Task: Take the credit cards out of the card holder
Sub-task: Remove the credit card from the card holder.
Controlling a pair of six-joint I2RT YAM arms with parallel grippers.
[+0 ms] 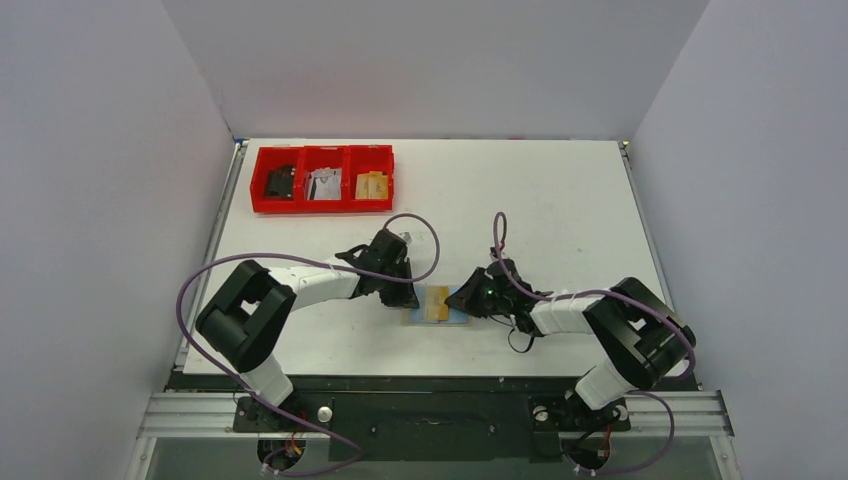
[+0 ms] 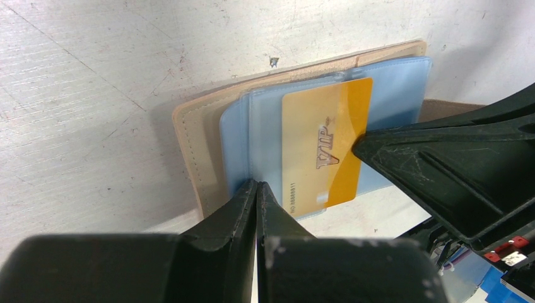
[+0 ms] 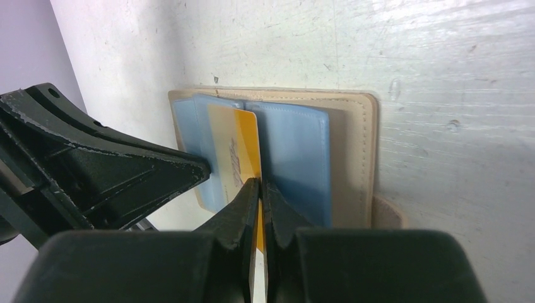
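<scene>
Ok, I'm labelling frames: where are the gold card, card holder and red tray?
gold card (image 2: 325, 145), left wrist view, its face.
card holder (image 3: 356, 158), right wrist view, tan stitched edge.
red tray (image 1: 322, 206), top view, front wall.

Near-edge card holder (image 1: 437, 305) boxed in: left gripper (image 1: 405, 297) on its L side, right gripper (image 1: 462, 303) on R, nipping gold card (image 2: 325, 151). Access only from far side or above. Cable loops (image 1: 428, 240) arch behind wrists. Red tray (image 1: 322, 207) far-left, well apart; rest of table (image 1: 560, 200) passable.

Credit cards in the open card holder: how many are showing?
1. A gold VIP card sticks out of a blue pocket of the card holder, pinched by the right gripper. More may be hidden inside.
</scene>
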